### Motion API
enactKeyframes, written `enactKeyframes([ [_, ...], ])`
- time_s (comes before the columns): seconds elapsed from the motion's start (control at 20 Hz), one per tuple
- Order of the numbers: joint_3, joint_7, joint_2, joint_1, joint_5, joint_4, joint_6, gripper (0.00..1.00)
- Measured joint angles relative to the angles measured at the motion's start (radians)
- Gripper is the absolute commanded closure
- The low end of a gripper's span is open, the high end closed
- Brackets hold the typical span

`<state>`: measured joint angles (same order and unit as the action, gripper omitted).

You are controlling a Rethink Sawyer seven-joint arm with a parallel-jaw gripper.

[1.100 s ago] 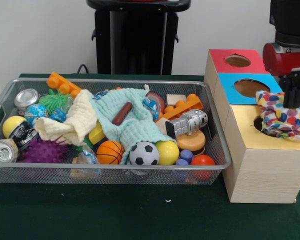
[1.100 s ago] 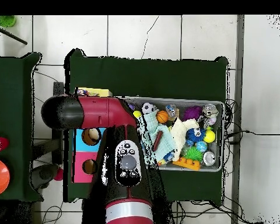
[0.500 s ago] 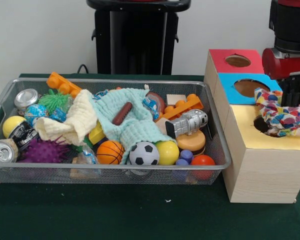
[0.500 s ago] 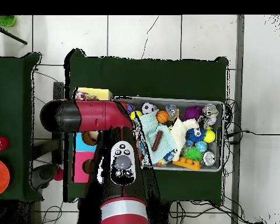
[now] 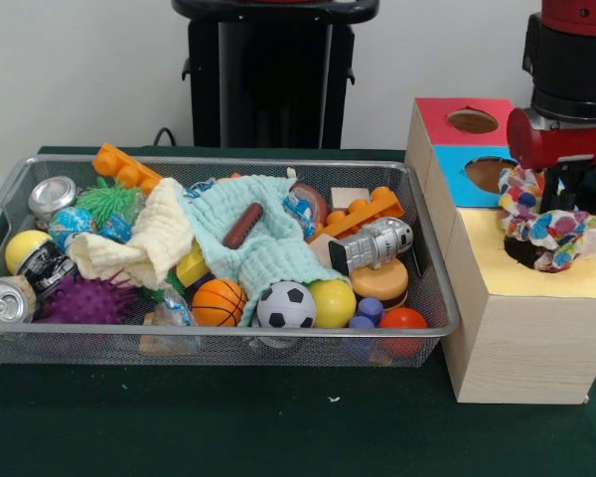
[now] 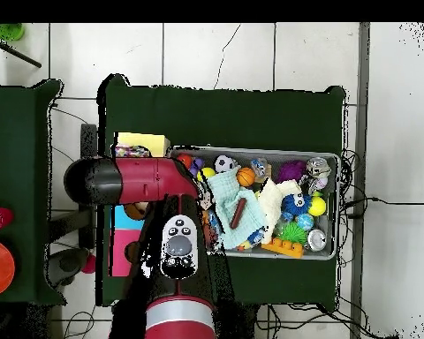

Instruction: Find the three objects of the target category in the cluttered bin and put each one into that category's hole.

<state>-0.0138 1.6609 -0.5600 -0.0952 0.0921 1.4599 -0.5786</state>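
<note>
Spotted cloth (image 5: 554,224) | bunched, draped over yellow hole (image 5: 521,250) | long axis unclear

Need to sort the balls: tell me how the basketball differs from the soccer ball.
The basketball is orange with dark seams; the soccer ball is white with black patches. The basketball lies beside the green cloth; the soccer ball shows nearly whole. Both are round, similar in size, and rest against the bin's near wall.

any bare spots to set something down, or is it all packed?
The wire bin is packed edge to edge; no bare floor shows. Free: the green table strip in front of the bin and the wooden box. On the box, the yellow top is bare beside the polka-dot cloth at its hole.
</note>
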Motion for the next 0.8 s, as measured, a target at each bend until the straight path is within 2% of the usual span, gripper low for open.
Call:
enactKeyframes([
  [0.8,-0.072,0.000,0.019,-0.039,-0.069,-0.032,0.023,1.00],
])
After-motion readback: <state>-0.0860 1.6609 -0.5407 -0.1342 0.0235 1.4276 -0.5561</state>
